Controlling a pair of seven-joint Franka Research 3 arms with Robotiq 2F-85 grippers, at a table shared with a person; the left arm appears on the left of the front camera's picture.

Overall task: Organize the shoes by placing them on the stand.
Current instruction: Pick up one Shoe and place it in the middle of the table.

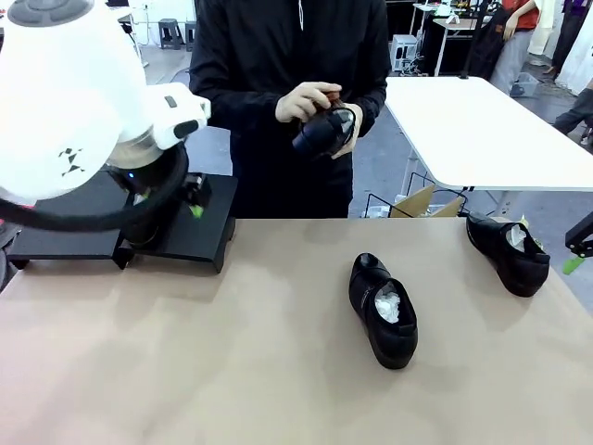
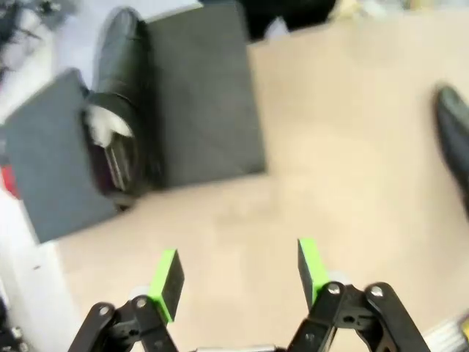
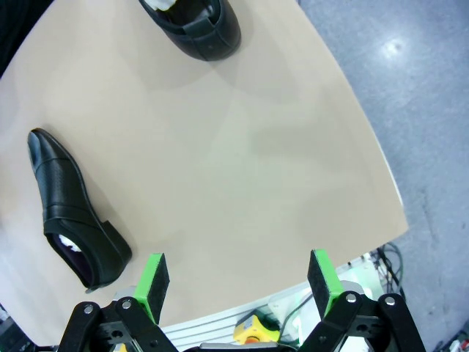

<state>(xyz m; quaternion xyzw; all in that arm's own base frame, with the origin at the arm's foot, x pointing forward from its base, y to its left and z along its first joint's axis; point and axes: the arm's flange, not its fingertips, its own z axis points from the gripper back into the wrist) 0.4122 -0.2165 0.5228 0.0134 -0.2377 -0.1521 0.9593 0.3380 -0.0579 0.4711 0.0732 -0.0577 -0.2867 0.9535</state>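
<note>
One shoe lies on the stand. A second shoe lies on the counter, well to the stand's right, and a third shoe lies farther right again. The person's hands hold the fourth shoe beyond the counter, right of the stand. The left claw hangs released and empty over bare counter just off the stand. The right claw, also released and empty, hovers far from the stand, near the third shoe. I judge the task about a quarter done, with three shoes left to place.
</note>
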